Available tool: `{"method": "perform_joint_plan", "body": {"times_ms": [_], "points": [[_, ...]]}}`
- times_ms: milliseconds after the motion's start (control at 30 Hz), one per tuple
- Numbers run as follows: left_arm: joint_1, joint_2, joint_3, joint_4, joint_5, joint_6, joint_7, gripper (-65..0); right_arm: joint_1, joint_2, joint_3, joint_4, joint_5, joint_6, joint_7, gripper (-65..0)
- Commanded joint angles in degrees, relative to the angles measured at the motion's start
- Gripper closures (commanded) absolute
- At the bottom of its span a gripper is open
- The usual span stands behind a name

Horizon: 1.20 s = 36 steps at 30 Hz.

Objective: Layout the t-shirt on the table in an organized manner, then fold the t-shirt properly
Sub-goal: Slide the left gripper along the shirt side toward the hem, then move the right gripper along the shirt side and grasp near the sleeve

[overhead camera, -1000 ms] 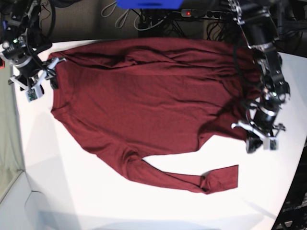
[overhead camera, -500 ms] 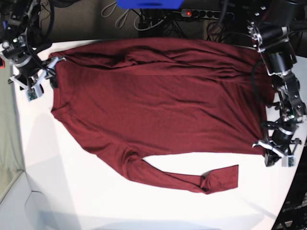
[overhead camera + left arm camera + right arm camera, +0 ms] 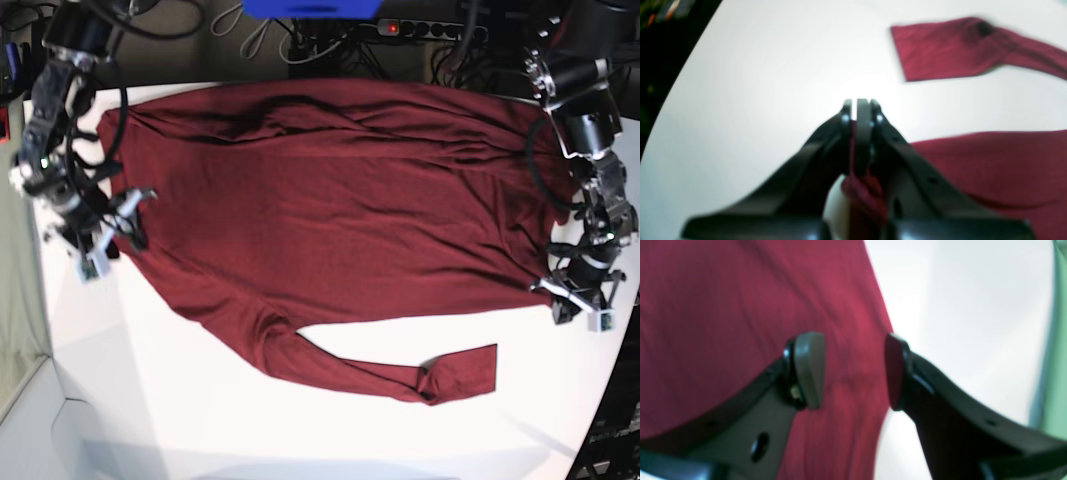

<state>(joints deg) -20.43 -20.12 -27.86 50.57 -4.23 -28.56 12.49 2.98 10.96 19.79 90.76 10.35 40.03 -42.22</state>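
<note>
Left tool (image 3: 858,110) pressed together, pinching a bunched fold of the shirt (image 3: 330,220) between its tips; in the base view (image 3: 580,300) at the right edge of the frame, right at the shirt's lower right corner. Right tool (image 3: 853,370) spread apart, one pad over the cloth and the other over its edge, with nothing gripped; in the base view (image 3: 105,235) at the left of the frame, beside the shirt's left border.

Dark maroon shirt (image 3: 990,173) spread broadly across the white counter (image 3: 180,400), filling the upper and middle parts of the base view. Wrinkles and folds gathered along its top edge. One long sleeve (image 3: 400,372) trailing from the lower left of the body toward the lower centre, with its cuff end turned up near the lower right. In the left wrist view, that cuff end (image 3: 940,48) lying in the upper right, apart from the main body by a strip of bare counter (image 3: 756,83).

Beyond the counter's top edge, tangled cables (image 3: 290,40), a power strip with a red light (image 3: 392,28) and a blue object (image 3: 312,8) at the top centre.
</note>
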Motion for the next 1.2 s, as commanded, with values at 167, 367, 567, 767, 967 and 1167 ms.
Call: {"method": "perform_joint_plan", "body": {"times_ms": [167, 367, 567, 767, 967, 1167], "points": [[-2.12, -1.2, -0.14, -3.14, -0.56, -0.06, -7.0, -0.4, 13.85, 1.04, -4.36, -14.59, 0.51, -0.03, 1.73, -34.2], [-3.18, -1.29, -0.14, -7.88, -0.56, -0.06, -9.63, -0.4, 25.37, 2.01, -7.62, -32.52, 0.51, -0.03, 5.69, -41.8], [-3.27, -1.29, -0.06, -8.15, -0.56, -0.06, -9.72, -0.4, 31.52, 2.62, -12.19, -45.0, 0.51, -0.03, 15.62, -42.3], [-3.27, -1.29, -0.06, -8.15, -0.56, -0.06, -9.72, -0.4, 32.75, 2.45, -14.03, -52.3, 0.51, -0.03, 24.77, -42.3], [-3.09, -1.29, -0.06, -8.24, -0.56, -0.06, -9.72, -0.4, 32.84, 2.8, -14.12, -58.45, 0.51, -0.07, 33.29, -42.3], [-3.0, -1.11, -0.06, -8.32, -0.56, -0.06, -9.72, -0.4, 32.93, 2.8, -14.3, -63.55, 0.24, -2.8, 37.78, -42.2]]}}
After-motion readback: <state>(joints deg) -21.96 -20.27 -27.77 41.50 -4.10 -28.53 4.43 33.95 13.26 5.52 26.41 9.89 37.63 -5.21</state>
